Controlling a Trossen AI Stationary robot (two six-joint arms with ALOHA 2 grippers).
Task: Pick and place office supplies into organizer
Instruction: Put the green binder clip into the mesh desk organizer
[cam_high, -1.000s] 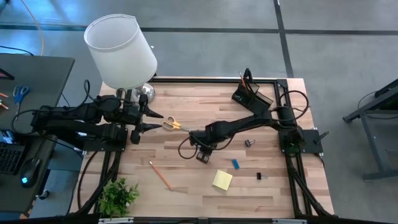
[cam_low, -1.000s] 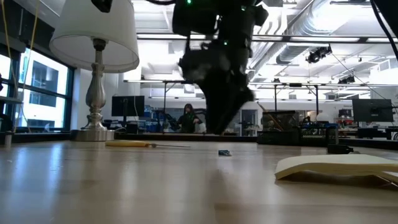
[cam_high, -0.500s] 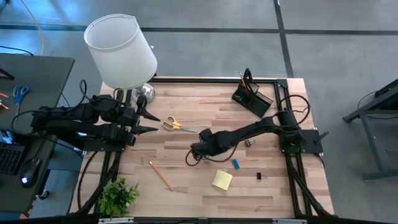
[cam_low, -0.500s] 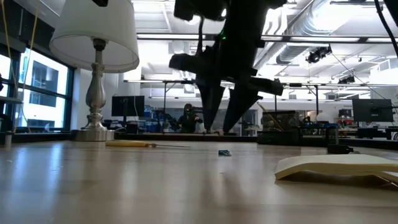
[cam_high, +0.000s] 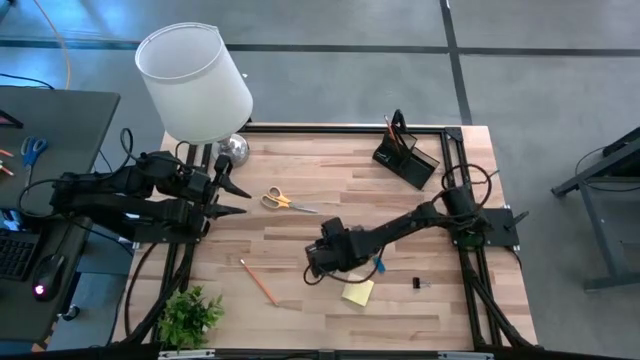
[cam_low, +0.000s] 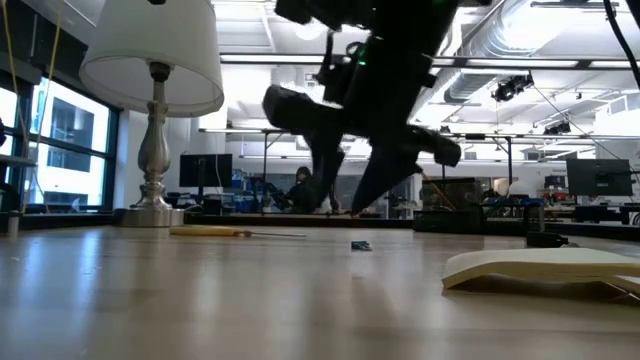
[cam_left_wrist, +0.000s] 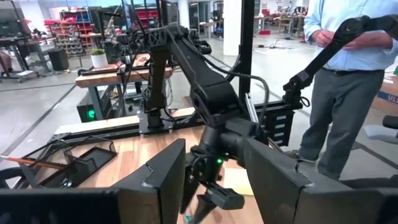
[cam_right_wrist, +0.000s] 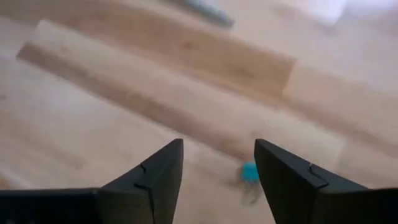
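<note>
Scissors and pencil (cam_high: 258, 281) near open right gripper (cam_high: 312, 262)

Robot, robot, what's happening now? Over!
Right gripper open, empty, above mid-table. Left gripper open, waiting near lamp. Scissors, pencil, sticky pad not yet in organizer. Nothing blocking.

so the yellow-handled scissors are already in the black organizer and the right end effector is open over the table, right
Not quite. The yellow-handled metal scissors lie flat on the wooden table, near the white-shaded lamp, well apart from the small black boxy organizer at the far right corner; the high view shows it. The right end effector is indeed open over the table.
</note>
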